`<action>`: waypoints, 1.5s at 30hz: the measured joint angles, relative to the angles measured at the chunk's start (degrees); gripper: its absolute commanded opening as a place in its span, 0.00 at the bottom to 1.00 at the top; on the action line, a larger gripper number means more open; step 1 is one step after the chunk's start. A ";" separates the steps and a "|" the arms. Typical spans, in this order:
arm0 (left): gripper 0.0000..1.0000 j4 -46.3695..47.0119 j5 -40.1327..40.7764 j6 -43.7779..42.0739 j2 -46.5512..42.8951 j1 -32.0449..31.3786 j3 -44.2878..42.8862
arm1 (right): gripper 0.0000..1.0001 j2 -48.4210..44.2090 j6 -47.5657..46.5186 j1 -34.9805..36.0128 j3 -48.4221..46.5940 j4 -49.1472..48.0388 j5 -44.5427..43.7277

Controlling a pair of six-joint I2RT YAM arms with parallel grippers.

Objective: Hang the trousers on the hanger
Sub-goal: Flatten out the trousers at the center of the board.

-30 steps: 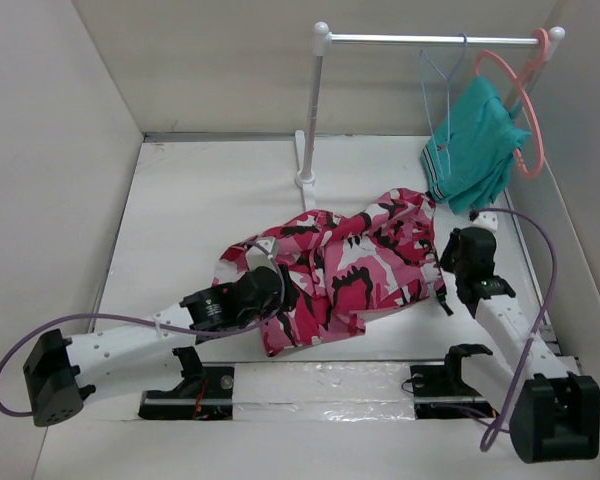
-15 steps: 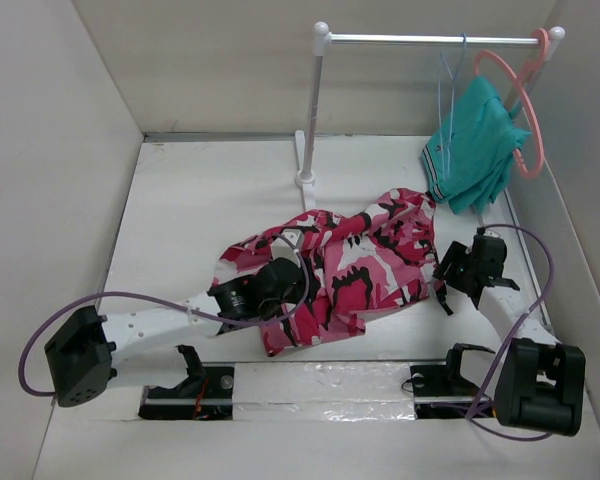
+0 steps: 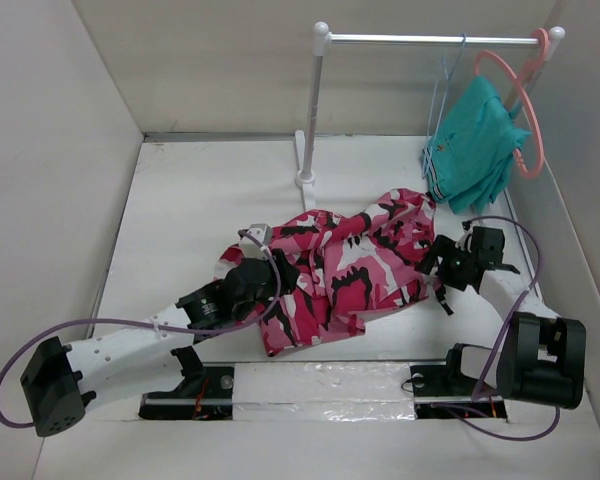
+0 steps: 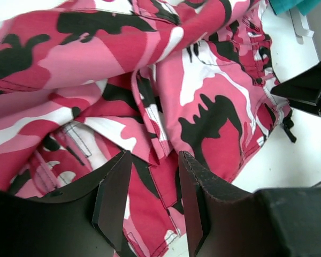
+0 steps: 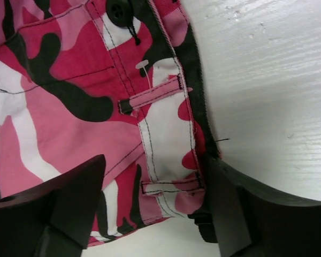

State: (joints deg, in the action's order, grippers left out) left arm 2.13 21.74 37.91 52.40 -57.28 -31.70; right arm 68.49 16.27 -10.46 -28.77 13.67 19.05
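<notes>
The camouflage trousers lie crumpled across the middle of the table. The thin light-blue hanger hangs on the rail at the back right, partly in front of the teal garment. My left gripper is open and low over the trousers' left part; in the left wrist view its fingers stand apart above the cloth. My right gripper is open at the trousers' right edge; in the right wrist view the waistband with belt loops lies between its jaws, not clamped.
A white clothes rail on a stand is at the back. A teal garment on a salmon-pink hanger hangs at its right end. White walls enclose the table on left, back and right.
My right gripper has swung left and down to the trousers' waistband edge. My left gripper moved right over the cloth, then back. The trousers lie as before.
</notes>
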 measured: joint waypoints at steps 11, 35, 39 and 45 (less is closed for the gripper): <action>0.36 -0.59 -0.48 -0.90 -7.02 2.49 1.09 | 0.00 10.36 -2.16 -2.86 -3.30 -0.20 8.00; 0.52 -1.99 1.40 2.08 -4.94 5.60 4.15 | 0.46 -26.60 4.17 -34.29 -1.44 5.73 -19.50; 0.53 -5.38 1.03 5.31 -5.42 11.17 7.69 | 0.83 -26.58 4.33 -34.40 -0.46 4.35 -17.16; 0.54 -13.18 -1.27 11.58 -16.04 16.98 12.74 | 0.67 -30.71 1.03 -21.90 -0.55 4.52 -12.90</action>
State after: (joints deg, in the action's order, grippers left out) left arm -11.05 20.47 49.50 36.36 -40.29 -18.96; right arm 37.78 17.30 -32.36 -29.32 18.20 6.15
